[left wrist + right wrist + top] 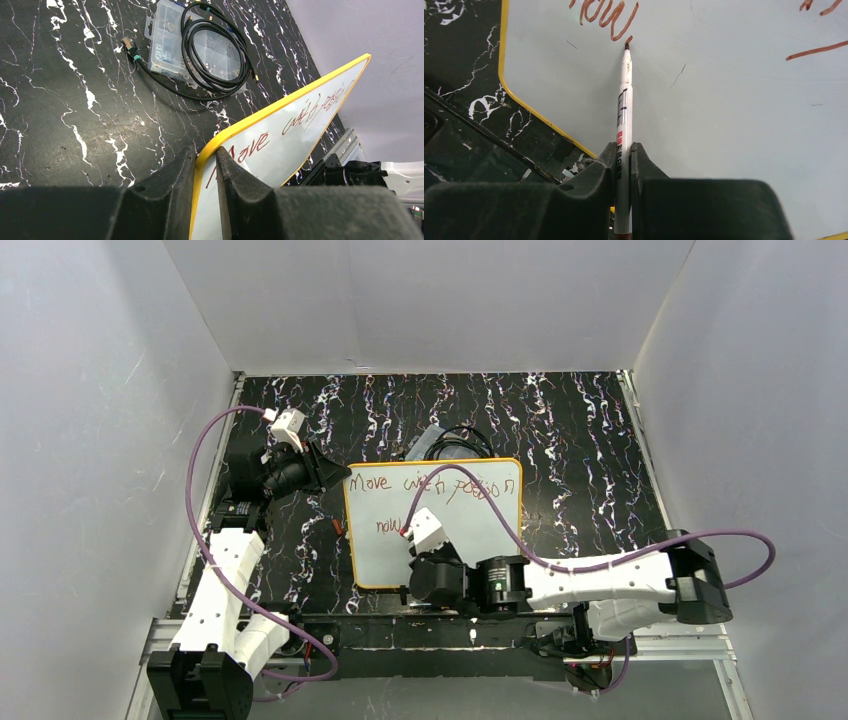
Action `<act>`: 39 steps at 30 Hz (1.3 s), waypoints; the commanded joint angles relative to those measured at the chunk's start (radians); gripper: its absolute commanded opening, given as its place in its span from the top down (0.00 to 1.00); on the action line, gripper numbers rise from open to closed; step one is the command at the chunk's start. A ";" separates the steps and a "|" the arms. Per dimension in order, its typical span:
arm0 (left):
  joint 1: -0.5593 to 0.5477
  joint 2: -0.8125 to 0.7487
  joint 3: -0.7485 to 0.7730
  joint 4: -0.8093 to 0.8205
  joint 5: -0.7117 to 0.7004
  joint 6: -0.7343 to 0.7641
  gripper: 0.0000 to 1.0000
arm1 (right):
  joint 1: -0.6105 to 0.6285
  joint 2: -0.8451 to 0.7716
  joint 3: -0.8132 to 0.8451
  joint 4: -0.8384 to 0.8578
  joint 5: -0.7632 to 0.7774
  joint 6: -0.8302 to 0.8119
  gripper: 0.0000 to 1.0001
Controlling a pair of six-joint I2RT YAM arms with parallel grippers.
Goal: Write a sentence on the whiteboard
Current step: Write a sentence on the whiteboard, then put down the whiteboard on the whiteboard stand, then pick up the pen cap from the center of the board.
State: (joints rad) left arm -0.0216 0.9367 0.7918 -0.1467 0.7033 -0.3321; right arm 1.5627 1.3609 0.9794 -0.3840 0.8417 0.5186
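Table (580,440): black marbled top, whiteboard (375,560) sits mid-table. Left gripper (205,160) is clamped on the board's far-left corner rim. Right gripper (624,150) is clamped on a white marker (625,85), tip at the board just past "now". The sentence (432,484) reads roughly "Move with passion now"; third word unclear.
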 commanded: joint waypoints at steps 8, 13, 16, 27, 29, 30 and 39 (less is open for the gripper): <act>-0.003 -0.046 0.038 -0.047 -0.019 0.014 0.37 | -0.004 -0.228 -0.079 0.227 0.023 -0.191 0.99; -0.003 -0.083 0.127 -0.132 -0.056 0.007 0.25 | -0.015 -0.219 -0.006 0.186 0.096 -0.272 0.99; -0.002 -0.099 0.192 -0.200 -0.077 0.003 0.22 | -0.045 -0.234 0.020 0.208 0.097 -0.323 0.99; -0.001 -0.156 0.152 -0.454 -0.519 -0.128 0.19 | -0.261 -0.305 0.096 0.281 -0.013 -0.488 0.99; -0.001 -0.171 0.080 -0.457 -0.580 -0.157 0.20 | -0.294 -0.310 0.116 0.285 -0.018 -0.511 0.99; -0.001 -0.175 0.051 -0.455 -0.603 -0.172 0.21 | -0.307 -0.316 0.120 0.292 -0.020 -0.515 0.99; -0.005 -0.074 -0.142 -0.373 -0.636 -0.309 0.39 | -0.354 -0.435 0.065 0.374 -0.083 -0.552 0.99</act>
State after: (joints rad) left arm -0.0219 0.8124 0.6907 -0.5560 0.1017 -0.5781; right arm 1.2129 0.9947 1.0527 -0.1043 0.7933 0.0002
